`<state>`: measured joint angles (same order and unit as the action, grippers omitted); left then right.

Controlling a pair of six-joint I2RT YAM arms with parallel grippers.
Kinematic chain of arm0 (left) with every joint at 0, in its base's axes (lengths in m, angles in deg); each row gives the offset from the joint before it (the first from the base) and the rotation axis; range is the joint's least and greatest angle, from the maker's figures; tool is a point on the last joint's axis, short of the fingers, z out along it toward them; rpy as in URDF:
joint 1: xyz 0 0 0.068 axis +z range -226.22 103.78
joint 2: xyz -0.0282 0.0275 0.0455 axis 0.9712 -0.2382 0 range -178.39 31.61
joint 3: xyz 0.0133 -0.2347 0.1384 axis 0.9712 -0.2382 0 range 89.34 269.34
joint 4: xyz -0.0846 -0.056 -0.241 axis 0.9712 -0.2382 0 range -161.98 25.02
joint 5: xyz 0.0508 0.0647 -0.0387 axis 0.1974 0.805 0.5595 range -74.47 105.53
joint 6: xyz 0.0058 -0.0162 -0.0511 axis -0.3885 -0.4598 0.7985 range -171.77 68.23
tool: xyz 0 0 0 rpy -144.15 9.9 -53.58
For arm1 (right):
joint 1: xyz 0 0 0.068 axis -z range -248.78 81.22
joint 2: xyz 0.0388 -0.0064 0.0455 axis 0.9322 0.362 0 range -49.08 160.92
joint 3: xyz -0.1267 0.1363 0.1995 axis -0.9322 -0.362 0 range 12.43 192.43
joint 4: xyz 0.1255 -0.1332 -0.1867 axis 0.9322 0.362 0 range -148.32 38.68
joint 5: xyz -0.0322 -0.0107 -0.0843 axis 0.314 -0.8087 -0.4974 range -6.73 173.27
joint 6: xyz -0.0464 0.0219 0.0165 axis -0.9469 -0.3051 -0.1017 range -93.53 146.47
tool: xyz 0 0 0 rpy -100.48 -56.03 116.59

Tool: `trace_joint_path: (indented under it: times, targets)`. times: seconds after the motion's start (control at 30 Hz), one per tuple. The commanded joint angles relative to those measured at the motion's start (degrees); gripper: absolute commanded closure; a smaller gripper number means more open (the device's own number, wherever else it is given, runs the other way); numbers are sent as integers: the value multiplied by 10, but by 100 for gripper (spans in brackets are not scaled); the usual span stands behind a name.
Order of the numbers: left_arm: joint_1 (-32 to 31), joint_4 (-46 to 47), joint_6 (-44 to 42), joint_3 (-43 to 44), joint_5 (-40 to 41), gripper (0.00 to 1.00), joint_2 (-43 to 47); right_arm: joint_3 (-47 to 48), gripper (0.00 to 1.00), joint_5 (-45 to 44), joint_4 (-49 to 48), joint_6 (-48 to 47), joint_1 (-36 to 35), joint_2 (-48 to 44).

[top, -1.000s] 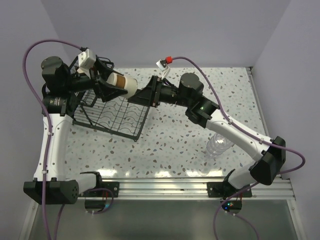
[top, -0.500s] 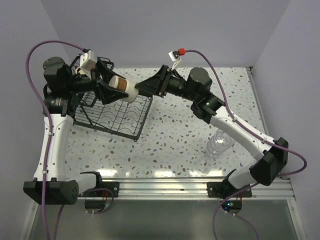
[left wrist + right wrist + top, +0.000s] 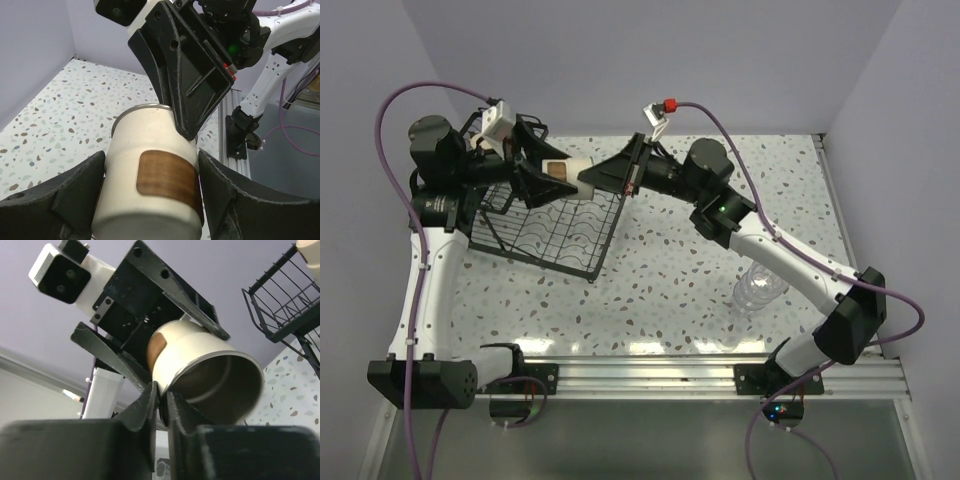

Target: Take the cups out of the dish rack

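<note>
My left gripper [image 3: 545,175] is shut on a cream cup [image 3: 568,172] with a brown patch, held on its side in the air above the black wire dish rack [image 3: 555,235]. In the left wrist view the cup [image 3: 155,185] sits between both pads. My right gripper [image 3: 588,182] is shut on the cup's open rim, one finger inside and one outside; the right wrist view shows this pinch [image 3: 162,395] on the cup [image 3: 200,360]. A second cream cup [image 3: 310,250] shows above the rack's basket tier [image 3: 280,310].
A stack of clear ribbed tumblers [image 3: 757,288] stands on the speckled table at the right, beside the right arm. The rack fills the table's left side. An aluminium rail [image 3: 650,375] runs along the near edge.
My right gripper has swung in to the cup's mouth and closed on its rim. The left gripper has kept hold of the cup and shifted slightly right.
</note>
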<state>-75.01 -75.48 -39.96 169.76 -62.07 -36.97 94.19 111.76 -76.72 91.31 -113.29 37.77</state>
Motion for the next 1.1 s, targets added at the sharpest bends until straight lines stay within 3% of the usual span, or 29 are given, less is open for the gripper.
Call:
trace_joint_path:
  times: [0.0,0.07,0.17,0.2,0.27,0.3,0.37,0.6,0.73,0.83,0.9,0.97,1.07]
  targets:
    - [-6,25,9,-13,6,100,4,24,97,17,-17,-11,-14,-3]
    - [-5,9,-16,-19,16,100,3,22,100,10,4,-32,-14,-12]
    - [-4,-63,-94,-22,42,76,-1,17,100,-12,58,-75,-14,-25]
    - [-5,-96,-111,-21,64,55,-2,15,100,-20,75,-88,-15,-33]
    - [-5,-124,-156,-21,87,35,-9,12,100,-44,123,-113,-14,-42]
    - [-5,-149,-166,-19,106,18,-10,9,100,-52,138,-138,-14,-52]
    - [-5,-169,-191,-17,132,0,-16,6,100,-86,182,-179,-14,-63]
    - [-4,-253,-239,21,146,0,-24,2,100,-249,381,-328,-14,-116]
    - [2,-268,-226,45,176,0,-24,20,100,-284,538,-421,-14,-119]
    - [5,-292,-229,82,280,0,-30,36,100,-294,660,-481,-20,-90]
    - [6,-312,-245,113,390,0,-38,29,100,-305,721,-508,-38,-72]
    - [8,-330,-261,136,487,0,-49,19,100,-336,745,-518,-55,-65]
    - [20,-354,-279,176,558,0,-65,-9,100,-379,752,-505,-85,-63]
